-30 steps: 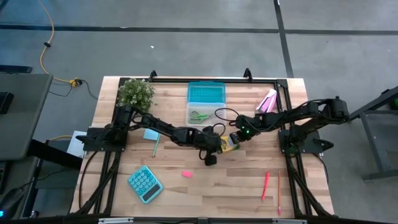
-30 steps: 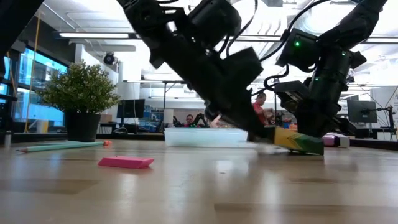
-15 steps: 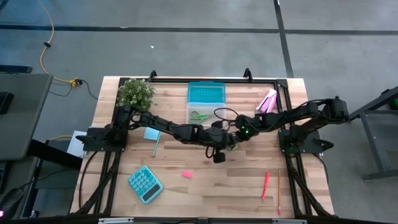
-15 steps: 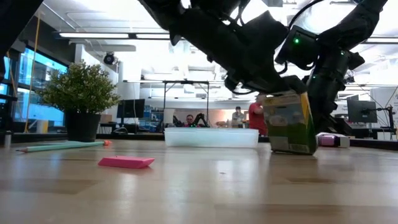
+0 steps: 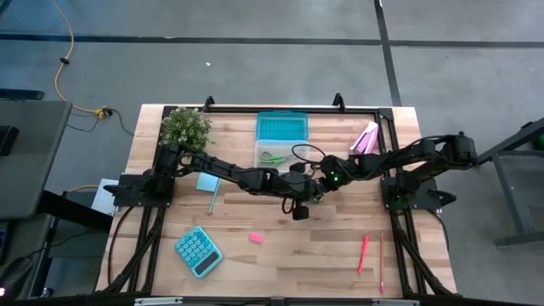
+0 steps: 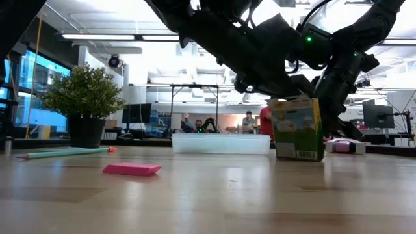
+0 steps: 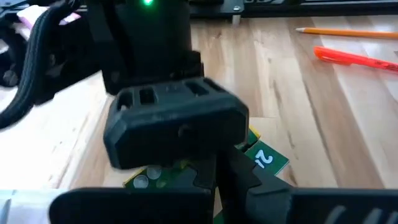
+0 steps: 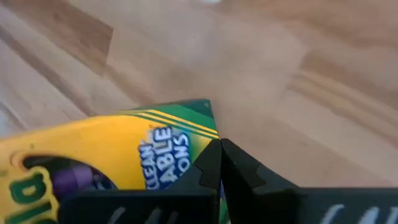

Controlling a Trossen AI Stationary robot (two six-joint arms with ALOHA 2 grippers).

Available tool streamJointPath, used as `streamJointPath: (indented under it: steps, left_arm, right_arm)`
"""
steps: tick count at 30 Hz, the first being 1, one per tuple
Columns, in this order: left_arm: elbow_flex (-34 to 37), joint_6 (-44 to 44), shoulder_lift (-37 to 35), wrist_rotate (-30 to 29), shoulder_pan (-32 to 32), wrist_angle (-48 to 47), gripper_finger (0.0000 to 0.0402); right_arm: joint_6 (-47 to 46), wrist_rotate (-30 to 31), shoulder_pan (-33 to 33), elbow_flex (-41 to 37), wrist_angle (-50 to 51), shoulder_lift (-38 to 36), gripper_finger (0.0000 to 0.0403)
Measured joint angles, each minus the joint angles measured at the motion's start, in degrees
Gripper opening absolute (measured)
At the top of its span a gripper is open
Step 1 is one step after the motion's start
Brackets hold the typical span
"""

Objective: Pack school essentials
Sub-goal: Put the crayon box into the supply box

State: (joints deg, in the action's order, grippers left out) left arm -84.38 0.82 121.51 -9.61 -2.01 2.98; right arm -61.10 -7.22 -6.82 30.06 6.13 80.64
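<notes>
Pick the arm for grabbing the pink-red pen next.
Right. The pink-red pen lies on the right arm's side, near its base; both arms meet mid-table at the crayon box, so left would likely reach farther.

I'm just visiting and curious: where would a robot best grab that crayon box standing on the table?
Probably across the two narrow side walls near the top, coming from above. The crayon box stands upright on the table, so its top is exposed, and its wide printed faces look too broad to pinch across.

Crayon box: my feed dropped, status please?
Both grippers, left and right, meet mid-table at the yellow-and-green cardboard crayon box. Box stands upright on the wooden table. Both jaws shut. Clear plastic case behind it, apart.
</notes>
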Motion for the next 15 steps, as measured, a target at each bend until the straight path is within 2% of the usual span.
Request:
streamJointPath:
  steps: [15]
  left_arm:
    - [0.1, -0.2, 0.1, -0.3, -1.5, 1.3, 0.0]
  right_arm:
    - [2.7, -0.6, -3.3, 0.0, 1.8, -3.6, 0.0]
